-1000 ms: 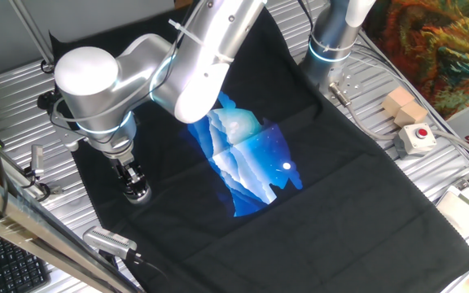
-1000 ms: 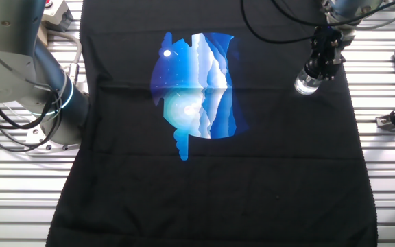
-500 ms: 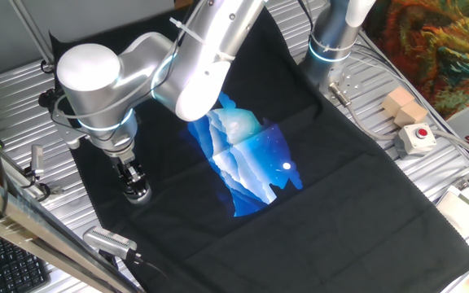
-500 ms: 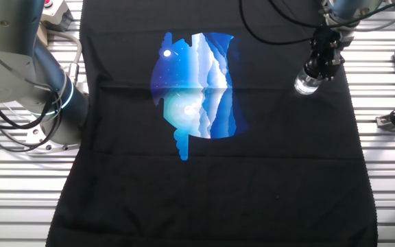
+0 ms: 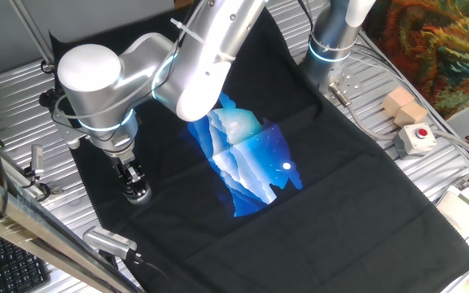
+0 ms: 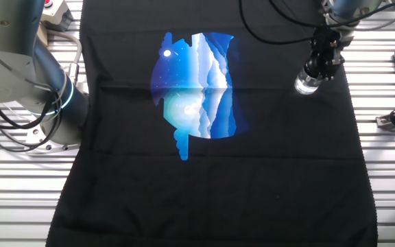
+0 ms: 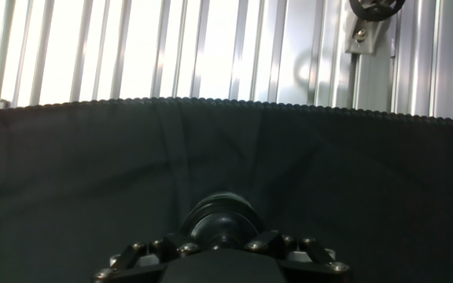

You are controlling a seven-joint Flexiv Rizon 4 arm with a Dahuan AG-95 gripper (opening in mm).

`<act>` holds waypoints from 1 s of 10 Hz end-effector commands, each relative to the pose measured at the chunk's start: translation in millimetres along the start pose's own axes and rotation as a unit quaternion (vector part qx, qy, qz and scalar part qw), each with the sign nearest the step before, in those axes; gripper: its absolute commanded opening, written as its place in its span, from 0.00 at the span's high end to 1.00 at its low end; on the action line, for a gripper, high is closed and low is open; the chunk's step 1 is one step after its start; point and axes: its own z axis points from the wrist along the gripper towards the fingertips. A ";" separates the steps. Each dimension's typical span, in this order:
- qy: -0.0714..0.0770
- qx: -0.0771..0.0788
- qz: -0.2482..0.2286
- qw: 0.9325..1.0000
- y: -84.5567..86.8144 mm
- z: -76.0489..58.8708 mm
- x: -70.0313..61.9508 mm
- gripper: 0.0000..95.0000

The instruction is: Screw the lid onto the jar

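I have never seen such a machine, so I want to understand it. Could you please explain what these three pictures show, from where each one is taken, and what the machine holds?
This is one silver robot arm with two fingers. Two pictures come from fixed cameras on different sides of the table; the third comes from a camera on the hand, looking along the fingers. The metal table carries a black cloth with a blue mountain print. The gripper reaches straight down and closes on the dark lid, which sits on top of the small clear glass jar held in the air near the cloth's edge. A box with a red button lies beside the cloth.
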 end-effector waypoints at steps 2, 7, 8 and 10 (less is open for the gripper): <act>0.000 0.002 0.000 1.000 -0.1 1.2 0.1 1.00; 0.001 0.005 0.003 1.000 -0.2 1.3 0.5 1.00; 0.000 -0.004 0.009 1.000 0.2 0.1 0.4 1.00; 0.000 0.006 0.008 1.000 0.1 0.3 0.4 1.00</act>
